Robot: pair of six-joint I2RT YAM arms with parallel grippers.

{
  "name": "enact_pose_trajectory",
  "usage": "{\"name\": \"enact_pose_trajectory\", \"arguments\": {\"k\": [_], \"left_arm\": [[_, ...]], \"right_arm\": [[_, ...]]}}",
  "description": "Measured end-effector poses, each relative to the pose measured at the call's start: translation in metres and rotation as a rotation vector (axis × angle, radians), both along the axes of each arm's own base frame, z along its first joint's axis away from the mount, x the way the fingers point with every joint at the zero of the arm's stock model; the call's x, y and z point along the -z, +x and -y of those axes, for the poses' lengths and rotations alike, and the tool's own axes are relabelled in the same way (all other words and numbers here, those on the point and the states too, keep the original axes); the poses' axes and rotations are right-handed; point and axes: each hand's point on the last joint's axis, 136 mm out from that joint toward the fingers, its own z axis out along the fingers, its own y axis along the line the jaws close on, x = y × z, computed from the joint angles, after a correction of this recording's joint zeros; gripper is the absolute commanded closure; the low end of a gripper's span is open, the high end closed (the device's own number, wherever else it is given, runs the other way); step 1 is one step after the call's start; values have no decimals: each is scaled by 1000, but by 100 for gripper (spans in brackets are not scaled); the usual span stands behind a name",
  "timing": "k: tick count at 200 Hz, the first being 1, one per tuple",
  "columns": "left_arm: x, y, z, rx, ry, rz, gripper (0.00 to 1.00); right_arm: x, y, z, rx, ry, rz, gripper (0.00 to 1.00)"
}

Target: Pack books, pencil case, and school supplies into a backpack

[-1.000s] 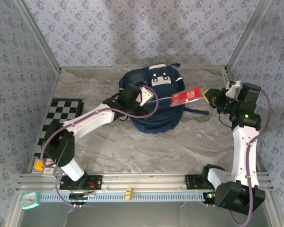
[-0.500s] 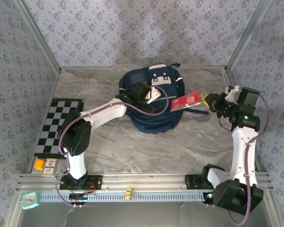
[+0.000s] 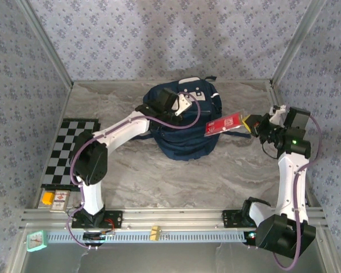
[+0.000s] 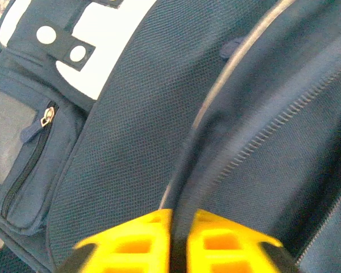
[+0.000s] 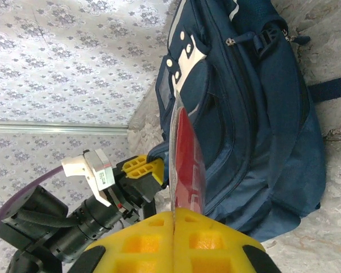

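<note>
At the back of the table (image 3: 159,176) the backpack (image 3: 182,143) lies with its white patches toward the far wall. My left gripper (image 4: 173,220) is clamped on a fold of its navy fabric, and the dark edge of that fold runs up from between my yellow fingers (image 4: 131,245), beside a zip line. My right gripper (image 3: 251,123) is pinched tight on one end of the packet (image 3: 223,123), holding it in the air over the backpack's right side. Seen from my right wrist, the packet stands edge-on, with its far end near my left gripper. I cannot tell whether it touches the fabric.
</note>
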Motion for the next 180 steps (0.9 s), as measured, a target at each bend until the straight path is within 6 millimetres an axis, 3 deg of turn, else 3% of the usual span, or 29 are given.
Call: {"name": "enact_pose_trajectory", "arguments": {"k": [49, 78, 103, 136, 180], "left_arm": [[-23, -7, 5, -36, -16, 42, 100], [-42, -11, 4, -44, -42, 74, 100], [-51, -12, 2, -58, -54, 87, 100], [-57, -13, 3, -65, -56, 98, 100], [-63, -11, 3, -71, -59, 108, 100]], "right_arm": [[14, 12, -36, -76, 49, -16, 100], [17, 28, -64, -103, 56, -10, 100], [19, 45, -73, -59, 61, 25, 100], [41, 69, -85, 11, 49, 33, 100], [64, 86, -126, -14, 29, 40, 100]]}}
